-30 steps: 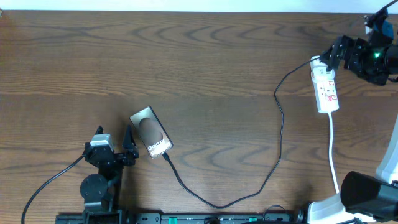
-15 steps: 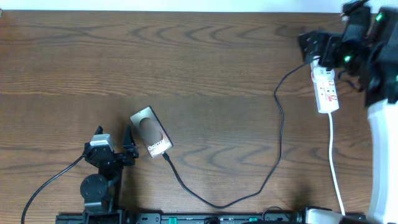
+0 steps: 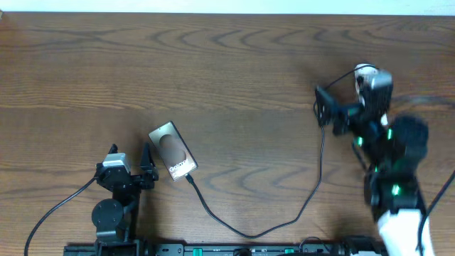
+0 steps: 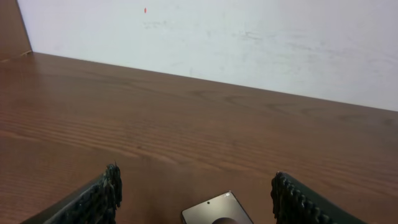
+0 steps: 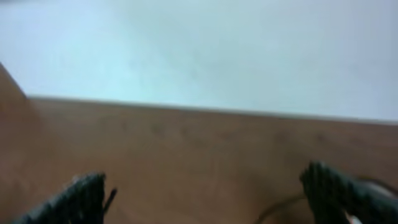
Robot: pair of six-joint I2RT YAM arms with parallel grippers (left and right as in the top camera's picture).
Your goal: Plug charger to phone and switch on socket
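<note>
Dark wood-grain tabletop (image 3: 213, 64) runs back to a pale wall (image 4: 249, 37), which both wrist views show beyond the far edge. The left gripper (image 3: 147, 169) sits low over the wood with its fingers spread and nothing between the pads. The phone (image 3: 173, 151) lies flat and angled just past its fingertips. In the left wrist view only the phone's far end shows, low between the two ribbed fingers (image 4: 102, 198) and clear of both.

The charger (image 3: 249, 233) meets the phone at the end with the white "Galaxy" lettering; whether its tip is fully seated I cannot tell. From there the black cable loops away across the table and climbs to the right gripper (image 3: 328, 112), passing right beside its fingers — touching or not, the overhead view does not settle. That gripper's fingers stand wide apart and hold nothing. Its wrist view is blurred, with both fingers low at the frame's sides and wood ahead of them.

The socket is mostly hidden — the right arm covers the table behind its gripper in the overhead view.
</note>
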